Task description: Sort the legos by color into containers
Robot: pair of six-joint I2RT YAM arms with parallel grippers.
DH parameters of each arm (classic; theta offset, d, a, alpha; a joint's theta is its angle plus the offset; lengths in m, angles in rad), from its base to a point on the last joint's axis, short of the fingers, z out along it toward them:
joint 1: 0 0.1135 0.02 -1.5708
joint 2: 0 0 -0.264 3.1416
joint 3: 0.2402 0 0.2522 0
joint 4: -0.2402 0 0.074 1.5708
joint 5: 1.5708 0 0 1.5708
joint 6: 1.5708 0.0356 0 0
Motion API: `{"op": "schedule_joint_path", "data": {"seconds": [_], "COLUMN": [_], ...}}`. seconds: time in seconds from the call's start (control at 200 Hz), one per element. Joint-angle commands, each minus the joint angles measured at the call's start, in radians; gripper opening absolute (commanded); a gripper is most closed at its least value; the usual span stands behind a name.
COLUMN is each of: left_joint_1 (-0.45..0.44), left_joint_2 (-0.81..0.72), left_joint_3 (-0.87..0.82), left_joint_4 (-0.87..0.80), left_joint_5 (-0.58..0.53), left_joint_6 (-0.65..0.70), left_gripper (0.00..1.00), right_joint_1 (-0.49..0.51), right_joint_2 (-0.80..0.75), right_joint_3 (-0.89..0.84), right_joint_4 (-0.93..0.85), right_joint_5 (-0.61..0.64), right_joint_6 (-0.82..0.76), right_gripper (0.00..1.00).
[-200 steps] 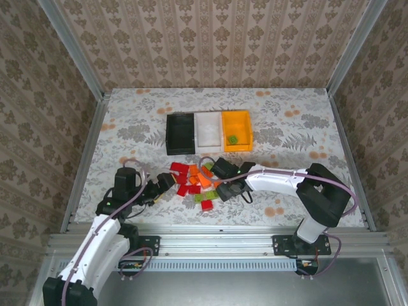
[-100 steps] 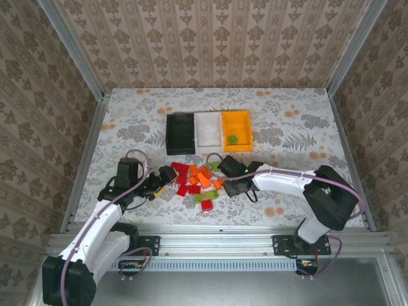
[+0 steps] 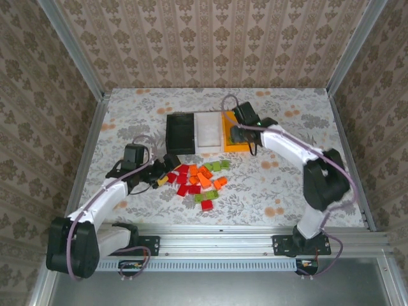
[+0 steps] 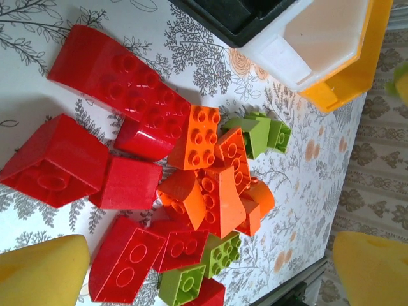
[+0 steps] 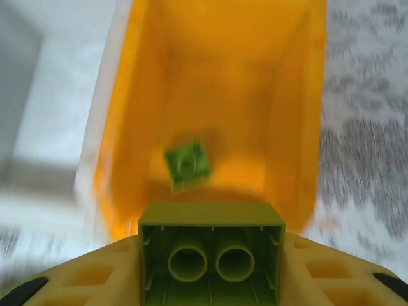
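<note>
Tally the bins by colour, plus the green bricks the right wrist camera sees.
Black bin: 1
White bin: 1
Orange-yellow bin: 1
Green bricks: 2, the loose green brick lying in the orange-yellow bin and the held green brick clamped in the right gripper
Total: 5

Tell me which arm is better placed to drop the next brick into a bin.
Right. The right tool grips a green brick directly above the orange-yellow bin, where a second green brick lies. The left tool is open and empty, beside the loose pile.
</note>
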Motion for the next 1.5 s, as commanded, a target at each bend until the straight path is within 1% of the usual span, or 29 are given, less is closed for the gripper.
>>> {"op": "schedule_joint_path", "data": {"seconds": [0.0,0.115,0.215,0.36,0.505,0.525,0.59,0.645,0.735,0.81,0.85,0.95,1.105,1.26,1.325,1.495], "left_joint_1": [-0.005,0.002,0.007,0.006,0.006,0.006,0.006,0.006,0.006,0.006,0.006,0.006,0.007,0.020,0.032,0.049], "left_joint_2": [0.014,0.040,0.087,0.131,0.131,0.130,0.132,0.132,0.124,0.111,0.104,0.091,0.037,-0.023,-0.048,-0.101], "left_joint_3": [0.057,0.114,0.159,0.186,0.198,0.199,0.202,0.195,0.167,0.133,0.120,0.111,0.086,0.080,0.069,0.049], "left_joint_4": [0.021,-0.030,-0.049,-0.019,-0.015,-0.019,-0.020,-0.019,-0.010,0.010,0.012,-0.002,-0.009,-0.076,-0.087,-0.110], "left_joint_5": [0.014,-0.006,0.001,0.013,-0.006,-0.009,-0.013,-0.012,-0.012,-0.008,-0.007,0.004,0.000,-0.014,-0.010,0.002], "left_joint_6": [-0.009,0.027,0.045,0.019,0.017,0.019,0.022,0.025,0.018,0.006,0.005,0.015,0.010,0.051,0.053,0.053], "left_gripper": [1.00,1.00,1.00,1.00,1.00,1.00,1.00,1.00,1.00,1.00,1.00,1.00,1.00,1.00,1.00,1.00], "right_joint_1": [-0.027,-0.042,-0.044,-0.046,-0.043,-0.042,-0.027,0.009,0.096,0.149,0.175,0.214,0.214,0.213,0.213,0.211], "right_joint_2": [0.147,0.236,0.274,0.238,0.149,0.137,0.082,0.031,-0.032,-0.060,-0.069,-0.050,0.015,0.060,0.083,0.096], "right_joint_3": [0.122,0.231,0.289,0.271,0.233,0.224,0.163,0.093,-0.021,-0.102,-0.140,-0.182,-0.173,-0.175,-0.159,-0.165], "right_joint_4": [-0.037,-0.049,-0.081,-0.072,-0.072,-0.045,-0.024,0.001,0.019,0.037,0.052,0.062,0.068,0.078,0.051,0.056], "right_joint_5": [-0.030,-0.070,-0.070,-0.087,-0.093,-0.094,-0.114,-0.121,-0.081,-0.100,-0.090,-0.075,-0.114,-0.094,-0.077,-0.051], "right_joint_6": [-0.058,-0.067,-0.072,-0.081,-0.057,-0.046,-0.007,0.023,0.060,0.139,0.178,0.256,0.333,0.348,0.354,0.374], "right_gripper": [0.37,0.42,0.57,0.61,0.62,0.62,0.61,0.60,0.59,0.58,0.59,0.61,0.62,0.61,0.60,0.58]}}
